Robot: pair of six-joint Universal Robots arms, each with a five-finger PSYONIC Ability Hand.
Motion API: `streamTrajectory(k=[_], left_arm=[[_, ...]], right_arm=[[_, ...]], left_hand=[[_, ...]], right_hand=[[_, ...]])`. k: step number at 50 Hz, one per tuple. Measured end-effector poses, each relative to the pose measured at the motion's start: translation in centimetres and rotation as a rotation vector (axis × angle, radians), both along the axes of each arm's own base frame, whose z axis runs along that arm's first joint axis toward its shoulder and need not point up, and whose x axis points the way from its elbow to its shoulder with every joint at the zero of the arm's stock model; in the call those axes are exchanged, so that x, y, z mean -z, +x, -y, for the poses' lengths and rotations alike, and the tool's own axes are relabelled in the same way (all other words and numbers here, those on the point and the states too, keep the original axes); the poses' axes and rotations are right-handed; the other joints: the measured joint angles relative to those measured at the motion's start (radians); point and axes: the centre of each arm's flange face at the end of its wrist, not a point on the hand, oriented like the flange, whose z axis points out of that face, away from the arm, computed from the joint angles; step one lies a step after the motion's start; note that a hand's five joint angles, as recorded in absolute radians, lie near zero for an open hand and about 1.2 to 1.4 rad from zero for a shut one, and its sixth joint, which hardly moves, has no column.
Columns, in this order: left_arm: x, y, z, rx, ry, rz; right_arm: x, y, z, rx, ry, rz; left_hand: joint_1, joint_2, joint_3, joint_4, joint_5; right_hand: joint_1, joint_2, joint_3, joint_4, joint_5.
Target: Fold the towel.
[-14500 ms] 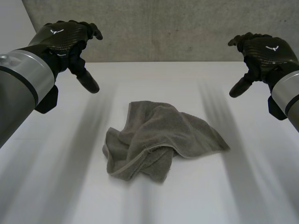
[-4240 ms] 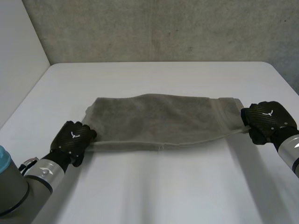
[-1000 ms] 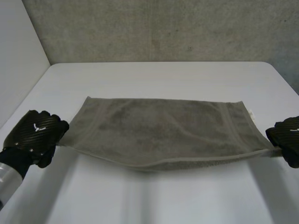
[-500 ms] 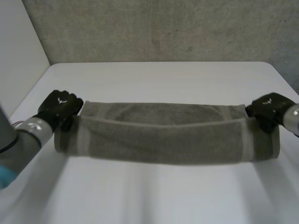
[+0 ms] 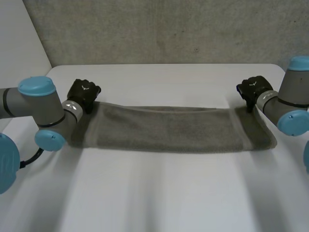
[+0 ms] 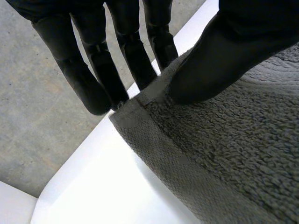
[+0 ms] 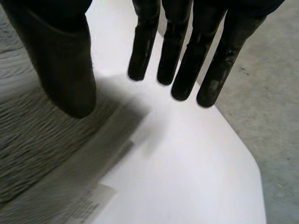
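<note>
Towel [image 5: 169, 130] lies as a long, narrow folded strip across the middle of the frame on the white bench [image 5: 159, 193]. It is grey-brown terry with a flat woven band near each short end. Bare bench fills the lower part of the frame in front of it.

From the left and right edges of the frame the left arm [image 5: 34, 104] and the right arm [image 5: 289, 104] come in, grey with light-blue caps, and reach to the strip's far corners.

The left hand [image 5: 83, 92] sits at the towel's upper-left corner. Seen from its wrist, the thumb [image 6: 210, 65] presses on top of that corner. The straight fingers [image 6: 126, 60] stand against the corner's other side, so the hand pinches the towel there.

The right hand [image 5: 253, 88] is at the upper-right corner. From its wrist, its fingers [image 7: 187, 60] are straight and spread over bare bench just past the towel's edge. The thumb [image 7: 60, 60] is over the cloth and apart from the fingers, and the hand grips nothing. I cannot tell whether the thumb touches the cloth. A small white tag [image 7: 106, 190] sticks out from the towel's edge beside this hand, its print too small to read.

Each hand carries a small white winged emblem [image 5: 85, 87] on its back. Beyond the bench's far edge, across the top of the frame, rises a grey concrete wall [image 5: 169, 29].
</note>
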Motion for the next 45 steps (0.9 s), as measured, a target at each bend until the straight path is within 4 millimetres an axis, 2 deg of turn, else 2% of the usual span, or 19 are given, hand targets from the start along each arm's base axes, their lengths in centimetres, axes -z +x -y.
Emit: streamTrajectory(k=[1, 3, 4, 5, 6, 9, 14, 19, 21, 25, 30, 35, 39, 45], left_arm=[[0.0, -0.1, 0.0, 0.0, 0.001, -0.002], [0.1, -0.1, 0.0, -0.001, 0.005, -0.007], [0.1, -0.1, 0.0, -0.002, 0.006, -0.009], [0.0, -0.2, 0.0, -0.003, 0.007, -0.011], [0.0, -0.2, -0.1, -0.005, 0.01, -0.015], [-0.6, -0.2, -0.6, -0.017, 0.019, -0.029], [-1.9, 0.2, -1.6, -0.039, 0.034, -0.053], [-3.6, 1.1, -3.6, -0.055, 0.058, -0.082], [-4.3, 1.5, -4.9, -0.058, 0.071, -0.093], [-4.8, 2.1, -7.0, -0.059, 0.088, -0.099], [-4.5, 2.6, -9.5, -0.054, 0.093, -0.1], [-3.9, 2.7, -10.7, -0.048, 0.074, -0.103], [-3.5, 2.7, -11.1, -0.044, 0.055, -0.107], [-3.4, 2.6, -11.2, -0.04, 0.045, -0.109]], right_arm=[[0.1, 0.0, 0.3, 0.013, -0.011, 0.001], [0.0, -0.1, 0.6, 0.04, -0.026, 0.007], [0.0, -0.1, 0.6, 0.049, -0.03, 0.009], [0.0, -0.2, 0.7, 0.061, -0.032, 0.011], [0.0, -0.2, 0.7, 0.077, -0.033, 0.016], [0.0, -0.3, 0.3, 0.108, -0.02, 0.027], [-1.2, -0.3, -1.6, 0.121, 0.013, 0.045], [-3.0, -0.7, -4.8, 0.111, 0.029, 0.063], [-3.5, -1.0, -6.8, 0.099, 0.034, 0.069], [-3.5, -1.3, -9.6, 0.073, 0.053, 0.07], [-2.0, -1.5, -12.4, 0.032, 0.101, 0.069], [-0.6, -2.3, -13.0, 0.021, 0.142, 0.073], [0.7, -2.9, -12.5, 0.027, 0.171, 0.071], [2.3, -3.7, -11.3, 0.05, 0.194, 0.054]], left_hand=[[-0.08, -0.101, -0.109, -0.108, -0.079], [-0.457, -0.466, -0.481, -0.474, -0.447], [-0.582, -0.586, -0.583, -0.601, -0.571], [-0.706, -0.686, -0.705, -0.727, -0.696], [-0.88, -0.876, -0.903, -0.92, -0.879], [-1.068, -1.092, -1.116, -1.096, -1.11], [-1.071, -1.104, -1.126, -1.099, -1.124], [-1.079, -1.112, -1.136, -1.099, -1.132], [-1.082, -1.114, -1.139, -1.099, -1.135], [-1.083, -1.114, -1.14, -1.099, -1.135], [-1.085, -1.114, -1.142, -1.099, -1.135], [-1.085, -1.114, -1.142, -1.099, -1.135], [-1.085, -1.114, -1.142, -1.099, -1.135], [-1.085, -1.114, -1.142, -1.099, -1.135]], right_hand=[[-0.106, -0.107, -0.108, -0.115, -0.103], [-0.354, -0.364, -0.35, -0.356, -0.372], [-0.394, -0.408, -0.407, -0.411, -0.427], [-0.432, -0.445, -0.443, -0.444, -0.455], [-0.45, -0.454, -0.462, -0.456, -0.457], [-0.467, -0.454, -0.465, -0.457, -0.457], [-0.468, -0.454, -0.465, -0.457, -0.457], [-0.469, -0.454, -0.465, -0.457, -0.457], [-0.469, -0.454, -0.465, -0.457, -0.457], [-0.469, -0.454, -0.465, -0.457, -0.457], [-0.463, -0.454, -0.465, -0.457, -0.454], [-0.434, -0.44, -0.445, -0.442, -0.431], [-0.303, -0.303, -0.307, -0.306, -0.275], [0.225, 0.235, 0.218, 0.217, 0.237]])
